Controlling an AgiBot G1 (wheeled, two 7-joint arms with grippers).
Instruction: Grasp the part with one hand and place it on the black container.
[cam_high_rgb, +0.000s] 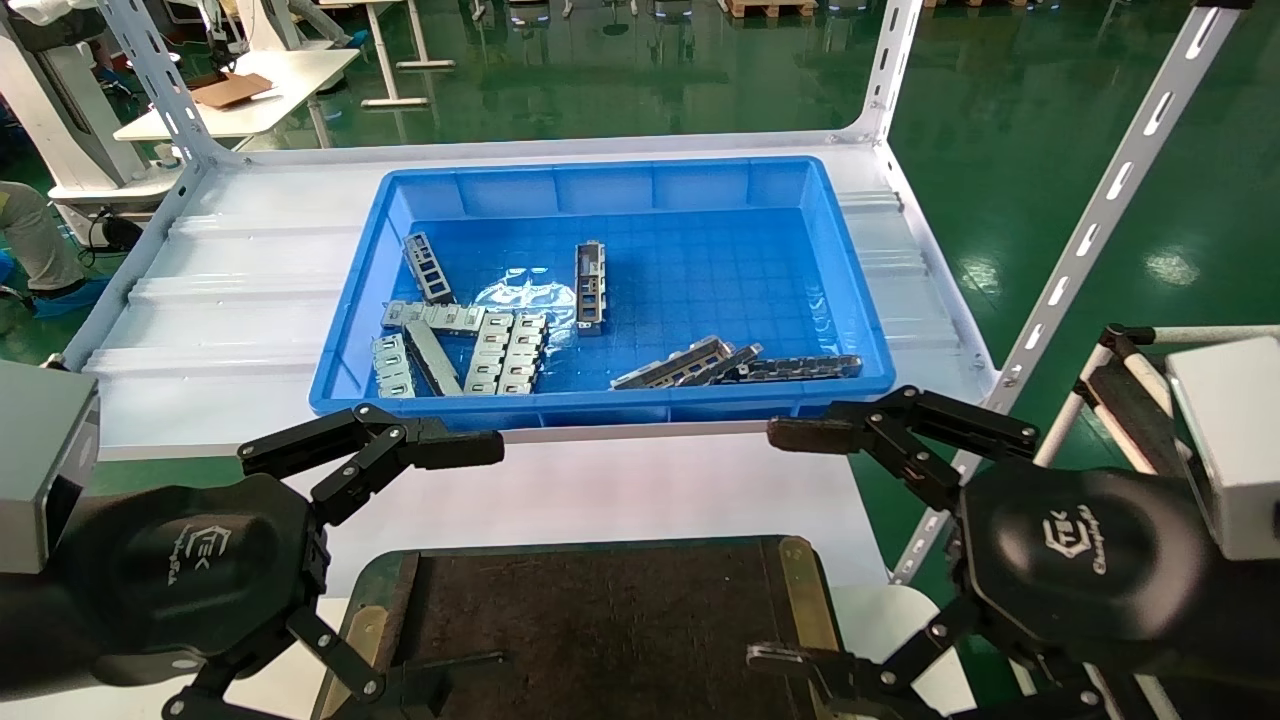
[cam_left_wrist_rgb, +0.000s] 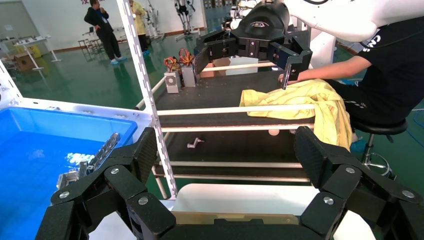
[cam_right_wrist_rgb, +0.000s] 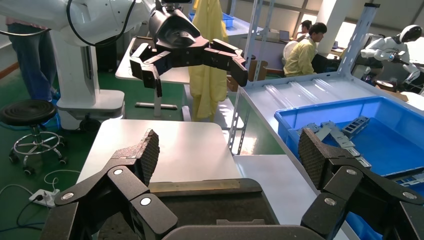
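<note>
Several grey metal pieces lie in the blue bin (cam_high_rgb: 850, 290). A narrow grey channel part (cam_high_rgb: 590, 283) with a row of cutouts lies near the bin's middle, and a similar one (cam_high_rgb: 428, 267) lies at the far left. The black container (cam_high_rgb: 600, 630) sits on the white table in front of the bin, with brass strips on its edges. My left gripper (cam_high_rgb: 485, 555) is open and empty over the container's left side. My right gripper (cam_high_rgb: 775, 545) is open and empty over its right side. Each wrist view shows its own open gripper, left (cam_left_wrist_rgb: 227, 152) and right (cam_right_wrist_rgb: 230, 152).
The bin sits on a white metal shelf (cam_high_rgb: 220, 290) with slotted uprights (cam_high_rgb: 1100, 200). Light silver slotted plates (cam_high_rgb: 505, 352) and dark strips (cam_high_rgb: 790, 368) also lie in the bin. A cart with a yellow cloth (cam_left_wrist_rgb: 310, 100) and a seated person stands to the right.
</note>
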